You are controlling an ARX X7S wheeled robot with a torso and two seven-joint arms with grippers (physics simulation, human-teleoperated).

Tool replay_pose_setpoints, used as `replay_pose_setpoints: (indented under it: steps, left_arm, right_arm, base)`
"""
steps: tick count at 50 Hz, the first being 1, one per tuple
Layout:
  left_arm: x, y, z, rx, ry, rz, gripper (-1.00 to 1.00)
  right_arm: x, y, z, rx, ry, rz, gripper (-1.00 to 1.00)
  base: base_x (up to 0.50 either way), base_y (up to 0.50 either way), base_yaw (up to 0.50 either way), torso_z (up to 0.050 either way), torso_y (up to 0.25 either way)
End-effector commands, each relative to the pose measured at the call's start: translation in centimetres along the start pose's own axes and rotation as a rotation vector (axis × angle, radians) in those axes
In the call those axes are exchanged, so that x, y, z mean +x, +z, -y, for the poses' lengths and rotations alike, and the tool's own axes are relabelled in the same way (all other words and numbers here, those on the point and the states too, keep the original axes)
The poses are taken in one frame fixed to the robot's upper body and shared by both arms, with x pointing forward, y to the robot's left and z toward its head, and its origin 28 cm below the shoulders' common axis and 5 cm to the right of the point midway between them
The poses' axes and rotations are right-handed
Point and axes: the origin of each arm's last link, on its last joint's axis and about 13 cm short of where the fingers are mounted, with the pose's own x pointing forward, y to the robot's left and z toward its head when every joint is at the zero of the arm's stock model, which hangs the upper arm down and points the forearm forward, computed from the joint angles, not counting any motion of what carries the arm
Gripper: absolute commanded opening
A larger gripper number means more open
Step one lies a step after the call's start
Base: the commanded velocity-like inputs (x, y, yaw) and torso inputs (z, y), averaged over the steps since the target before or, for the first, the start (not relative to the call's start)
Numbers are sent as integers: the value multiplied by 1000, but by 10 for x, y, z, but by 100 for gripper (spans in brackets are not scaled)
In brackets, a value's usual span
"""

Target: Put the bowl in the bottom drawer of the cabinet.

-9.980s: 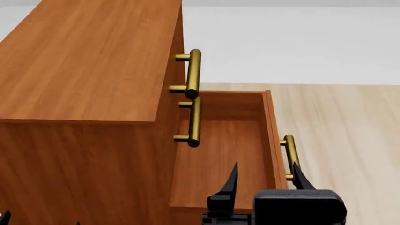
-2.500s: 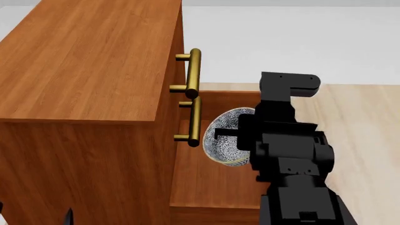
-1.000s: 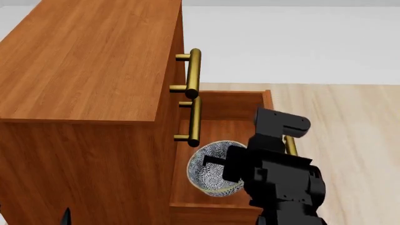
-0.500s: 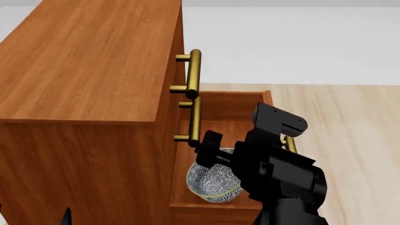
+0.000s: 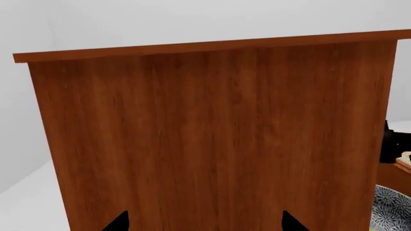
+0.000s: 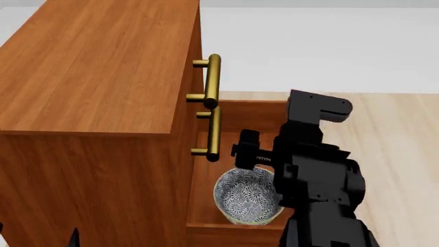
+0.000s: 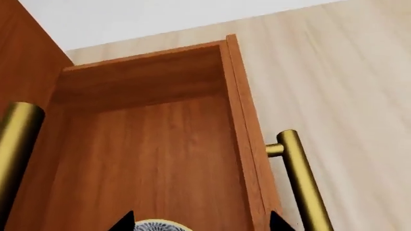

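Note:
The blue-and-white bowl (image 6: 248, 195) sits opening-up in the near end of the pulled-out bottom drawer (image 6: 252, 112) of the red-brown cabinet (image 6: 96, 67). My right gripper (image 6: 248, 150) hangs just above the bowl, open, with nothing between its fingers. In the right wrist view the gripper (image 7: 200, 224) spans the drawer floor (image 7: 147, 144), and only the bowl's yellowish rim (image 7: 157, 225) and a sliver of its blue-and-white body show. My left gripper (image 5: 205, 222) is open, facing the cabinet's side (image 5: 212, 134). A sliver of the bowl (image 5: 388, 211) shows past that side.
Two upper brass handles (image 6: 213, 80) (image 6: 215, 134) jut out over the drawer's left part. The drawer's own brass handle (image 7: 301, 183) runs along its front. Pale wood floor (image 6: 391, 134) lies to the right of the drawer.
My right gripper carried the bowl down into the drawer and let go of it. Since half a second ago it has risen slightly, and the bowl rests in the drawer.

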Motion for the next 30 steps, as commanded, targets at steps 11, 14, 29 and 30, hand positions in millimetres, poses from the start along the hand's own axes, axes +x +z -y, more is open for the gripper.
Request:
replay_pose_setpoints:
  steps: [11, 14, 29, 30]
  left_arm:
    - [0, 1, 0, 0, 0, 1, 100]
    - [0, 0, 0, 0, -1, 0, 100]
    - [1, 1, -1, 1, 3, 3, 100]
    - [1, 1, -1, 1, 3, 2, 100]
  right_arm:
    - [-10, 28, 17, -85, -119, 86, 100]
    - [-10, 30, 20, -84, -131, 89, 100]
    - [-13, 34, 42, -106, -190, 104, 100]
    - [-13, 35, 44, -106, -196, 106, 100]
  base:
    - [0, 0, 0, 0, 0]
    - [0, 0, 0, 0, 0]
    - [0, 0, 0, 0, 0]
    - [0, 0, 0, 0, 0]
